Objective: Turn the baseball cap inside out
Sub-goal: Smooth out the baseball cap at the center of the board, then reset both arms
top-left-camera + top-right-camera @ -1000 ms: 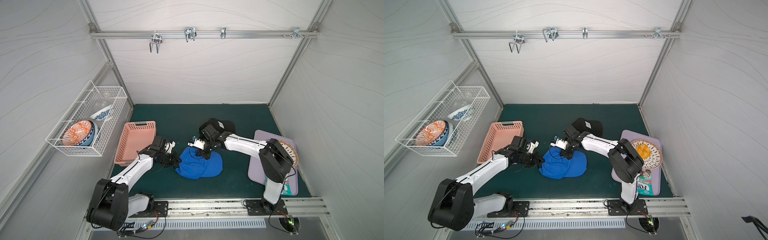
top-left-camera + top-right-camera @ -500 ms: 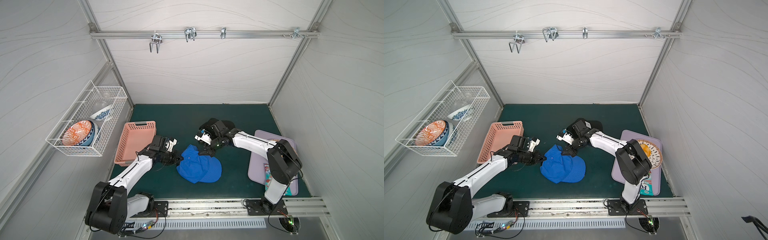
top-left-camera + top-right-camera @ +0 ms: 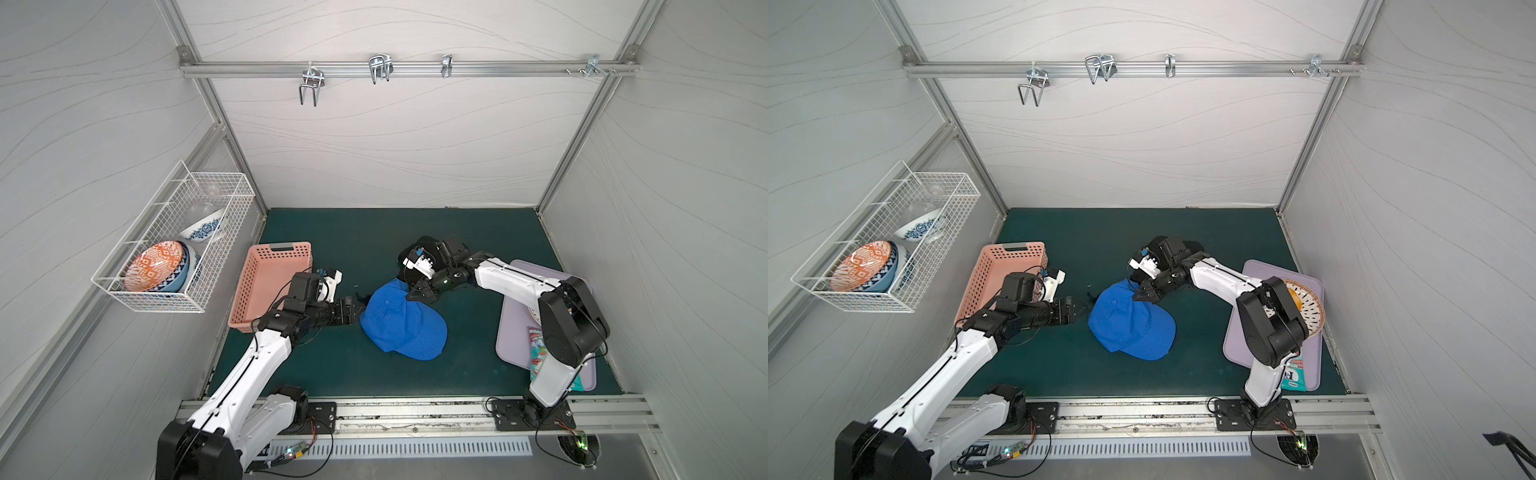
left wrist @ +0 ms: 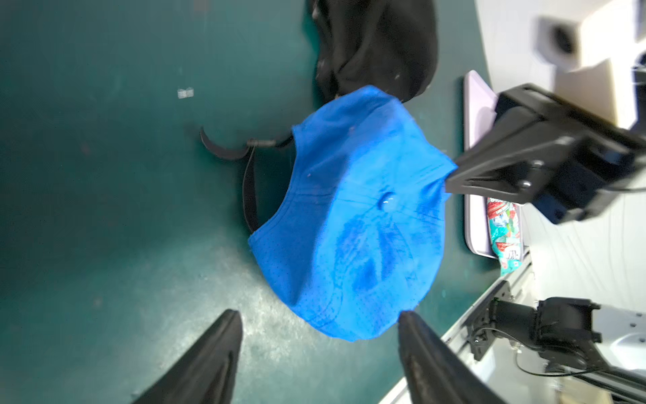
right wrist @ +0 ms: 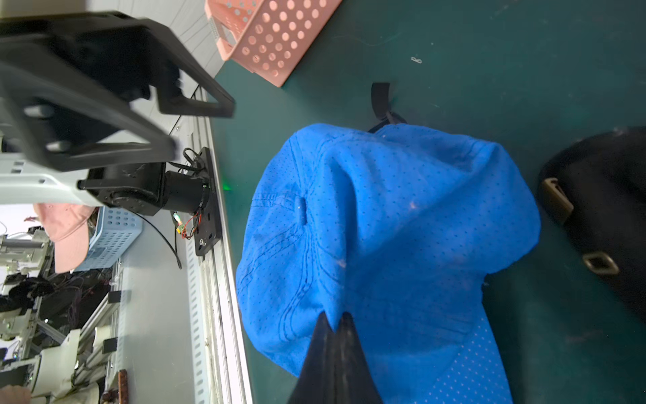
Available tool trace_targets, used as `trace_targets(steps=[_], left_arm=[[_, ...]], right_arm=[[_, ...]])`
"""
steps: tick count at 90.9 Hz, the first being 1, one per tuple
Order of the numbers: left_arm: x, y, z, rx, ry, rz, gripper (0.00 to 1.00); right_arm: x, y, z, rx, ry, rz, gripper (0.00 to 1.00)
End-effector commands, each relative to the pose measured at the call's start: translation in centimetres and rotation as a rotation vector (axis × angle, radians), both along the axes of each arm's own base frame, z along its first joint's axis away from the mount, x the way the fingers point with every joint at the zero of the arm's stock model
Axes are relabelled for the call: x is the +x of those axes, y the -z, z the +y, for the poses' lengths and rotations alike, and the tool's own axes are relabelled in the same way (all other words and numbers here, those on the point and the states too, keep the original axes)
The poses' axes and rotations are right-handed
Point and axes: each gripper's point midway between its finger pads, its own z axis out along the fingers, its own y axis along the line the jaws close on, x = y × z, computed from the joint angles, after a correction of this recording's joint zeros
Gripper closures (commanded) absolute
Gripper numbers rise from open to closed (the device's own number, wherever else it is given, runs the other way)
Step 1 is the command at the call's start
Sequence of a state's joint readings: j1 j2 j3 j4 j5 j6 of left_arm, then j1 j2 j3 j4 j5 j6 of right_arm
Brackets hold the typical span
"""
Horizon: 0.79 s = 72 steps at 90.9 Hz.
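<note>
Lying crown up on the green mat (image 3: 353, 374), the blue baseball cap (image 3: 401, 322) is near the centre of the frame in both top views, and its top button is showing. The right gripper (image 5: 334, 323) has its fingers together, clamped on a fold of the cap's fabric at the upper edge. The left gripper (image 4: 318, 313) stands just beside the cap's left edge with its fingers apart. A black cap (image 3: 424, 253) lies just above, and a pink basket (image 3: 274, 282) sits at the left.

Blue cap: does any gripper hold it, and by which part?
The right gripper pinches the blue cap by a fold of its crown; the left gripper is open.
</note>
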<state>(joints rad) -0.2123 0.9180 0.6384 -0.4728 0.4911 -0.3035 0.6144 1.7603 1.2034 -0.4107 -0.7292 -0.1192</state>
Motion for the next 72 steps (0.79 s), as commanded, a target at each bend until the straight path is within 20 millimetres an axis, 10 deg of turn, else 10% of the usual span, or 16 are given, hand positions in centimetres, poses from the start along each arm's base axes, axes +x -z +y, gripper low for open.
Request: trace_targets(steps=[1,15,43,56,72], left_arm=[[0.2,-1.0,-0.2,0.014,0.032,-0.056,0.22],[0.3,-0.8,-0.6,-0.01,0.039,-0.039,0.15],[3.0,-6.1,2.5,0.154,-0.072,-0.33,0.07],[5.1,-7.7,5.9,0.304,-0.203,-0.469,0.0],[8.3,-7.6,11.7,0.326,-0.51,-0.565,0.0]], right_arm=[[0.1,0.4,-0.1,-0.029,0.023,-0.011,0.96],[0.3,-0.3,-0.1,-0.037,0.025,-0.065,0.53],[1.5,-6.6,-3.2,-0.043,0.202,-0.305,0.02],[3.1,-9.7,-8.8,-0.039,0.48,-0.438,0.01],[6.0,-9.8,-20.4,-0.084,0.929,-0.505,0.01]])
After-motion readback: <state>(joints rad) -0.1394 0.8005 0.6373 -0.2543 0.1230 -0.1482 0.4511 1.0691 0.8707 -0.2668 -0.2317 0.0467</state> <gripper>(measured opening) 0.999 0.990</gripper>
